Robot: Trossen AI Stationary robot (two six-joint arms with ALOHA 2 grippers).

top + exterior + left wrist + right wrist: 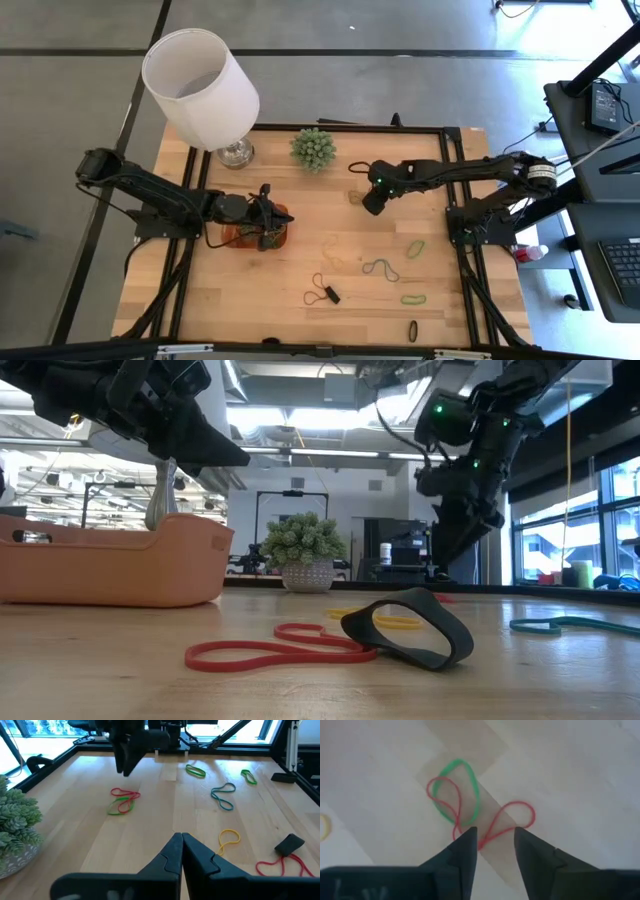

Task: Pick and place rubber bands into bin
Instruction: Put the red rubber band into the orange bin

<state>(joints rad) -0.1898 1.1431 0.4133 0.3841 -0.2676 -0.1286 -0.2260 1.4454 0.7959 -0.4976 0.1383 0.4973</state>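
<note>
The wooden counter (250, 290) has a dark frame along its edges; its lower left part in the high view lies bare, as does the strip between the two arms.

The right end effector (493, 841) hangs at centre-right of the high view, beside the spiky plant (313, 148), its arm reaching in from the right edge. Its fingers (462, 851) stand apart, pointing down just above a red rubber band (507, 820) twisted together with a green rubber band (465, 785); neither finger grips them.

The left end effector (181, 851) sits left of centre in the high view, over the orange bin (262, 236), its arm stretched from the left edge. Its fingers are pressed together with nothing between them.

Other bands lie scattered across the lower right of the high view: a teal band (380, 267), a yellow band (227, 840), two green ones (415, 247) near the right edge, and a black band (412, 330) close to the bottom edge. A wide black band (410, 628) rests on a red band (270, 650) in the low view's foreground.

The white lampshade (200, 88) stands at the upper left corner of the counter, overhanging its edge, near the left arm.
</note>
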